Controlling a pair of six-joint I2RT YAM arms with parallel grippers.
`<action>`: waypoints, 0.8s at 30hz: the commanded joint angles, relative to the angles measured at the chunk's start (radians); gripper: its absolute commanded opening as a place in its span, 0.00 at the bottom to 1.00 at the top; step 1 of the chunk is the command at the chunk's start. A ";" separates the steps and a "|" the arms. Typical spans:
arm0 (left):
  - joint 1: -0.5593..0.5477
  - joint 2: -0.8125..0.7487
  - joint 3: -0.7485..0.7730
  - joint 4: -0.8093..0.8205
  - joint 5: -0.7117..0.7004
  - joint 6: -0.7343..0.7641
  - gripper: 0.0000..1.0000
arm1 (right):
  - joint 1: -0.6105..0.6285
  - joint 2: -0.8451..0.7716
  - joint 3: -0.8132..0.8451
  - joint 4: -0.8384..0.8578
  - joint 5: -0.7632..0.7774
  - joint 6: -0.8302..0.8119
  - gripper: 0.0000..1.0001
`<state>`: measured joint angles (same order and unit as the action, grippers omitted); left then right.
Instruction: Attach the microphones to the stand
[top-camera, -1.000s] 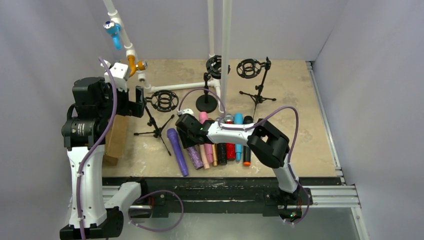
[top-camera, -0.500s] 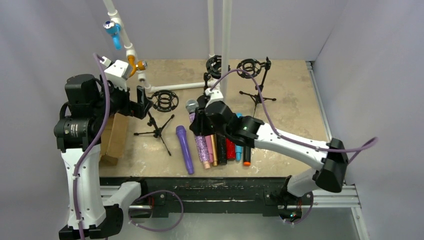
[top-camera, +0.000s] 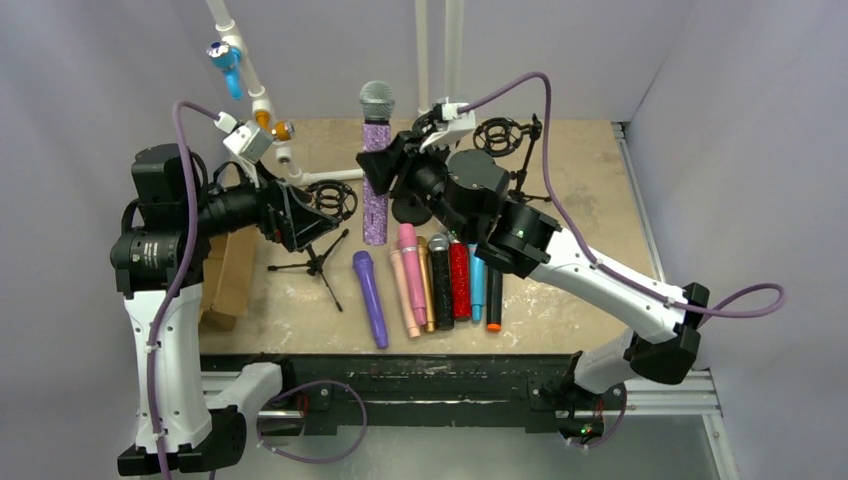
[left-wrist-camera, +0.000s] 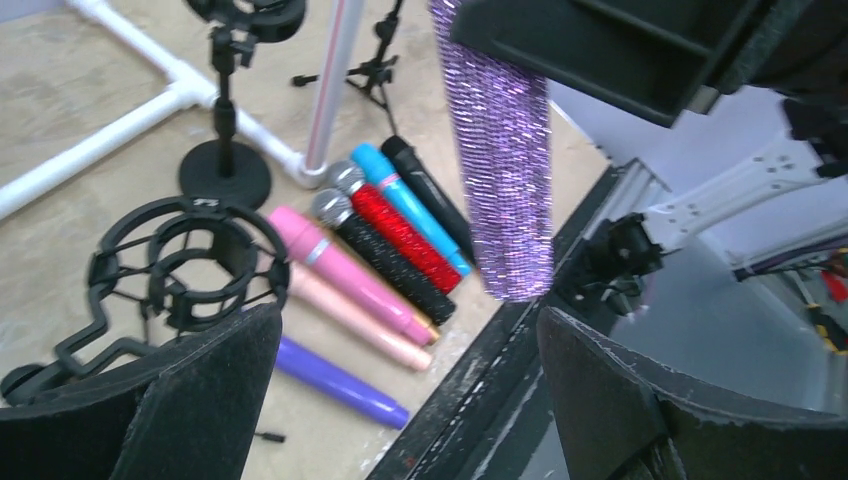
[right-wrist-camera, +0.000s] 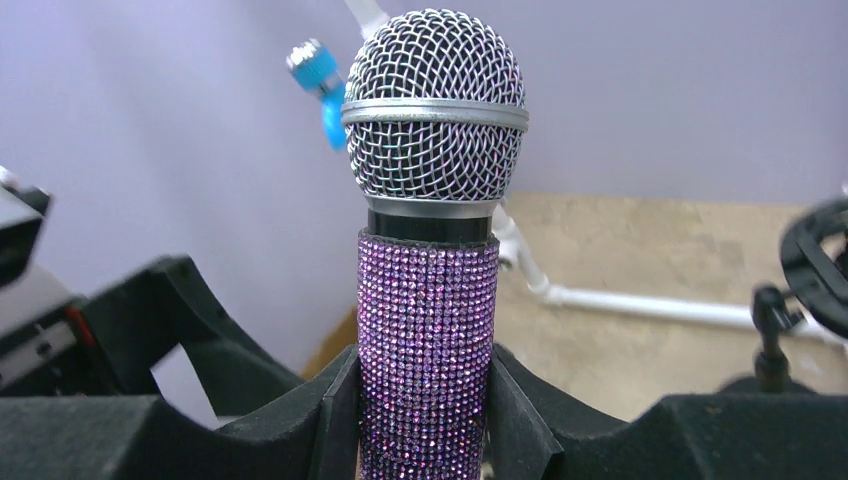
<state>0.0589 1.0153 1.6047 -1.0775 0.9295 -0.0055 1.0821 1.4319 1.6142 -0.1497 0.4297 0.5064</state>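
Note:
My right gripper (top-camera: 396, 172) is shut on the purple glitter microphone (top-camera: 376, 175) and holds it upright above the table, grey mesh head up. The right wrist view shows the two pads clamping its body (right-wrist-camera: 428, 330). My left gripper (top-camera: 292, 215) is open and empty, right beside a black shock-mount stand (top-camera: 328, 200). In the left wrist view (left-wrist-camera: 400, 400) that mount (left-wrist-camera: 190, 265) sits just ahead of the left finger, and the held microphone (left-wrist-camera: 497, 160) hangs ahead. Several microphones lie in a row: purple (top-camera: 368, 298), peach (top-camera: 403, 290), pink (top-camera: 412, 262), red glitter (top-camera: 460, 282), blue (top-camera: 477, 280).
Two more black stands (top-camera: 430, 133) (top-camera: 500, 137) stand at the back. A white pipe frame (top-camera: 250, 85) at the back left carries a blue valve (top-camera: 228, 65) and an orange one (top-camera: 268, 128). A cardboard box (top-camera: 232, 275) lies at the left.
My right arm has lifted the purple glitter microphone out of the row and carried it up and back, turning it upright. My left gripper has swung right toward the near stand.

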 joint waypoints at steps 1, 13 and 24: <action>0.005 -0.021 -0.034 0.143 0.199 -0.156 1.00 | 0.040 0.075 0.102 0.235 0.069 -0.128 0.09; -0.103 -0.009 -0.097 0.262 0.135 -0.197 1.00 | 0.144 0.147 0.130 0.464 0.086 -0.250 0.12; -0.112 -0.011 -0.127 0.285 0.046 -0.132 0.48 | 0.160 0.077 0.043 0.495 0.047 -0.240 0.14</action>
<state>-0.0570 1.0092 1.4929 -0.8360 1.0500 -0.1764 1.2301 1.5909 1.6581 0.2546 0.5049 0.2668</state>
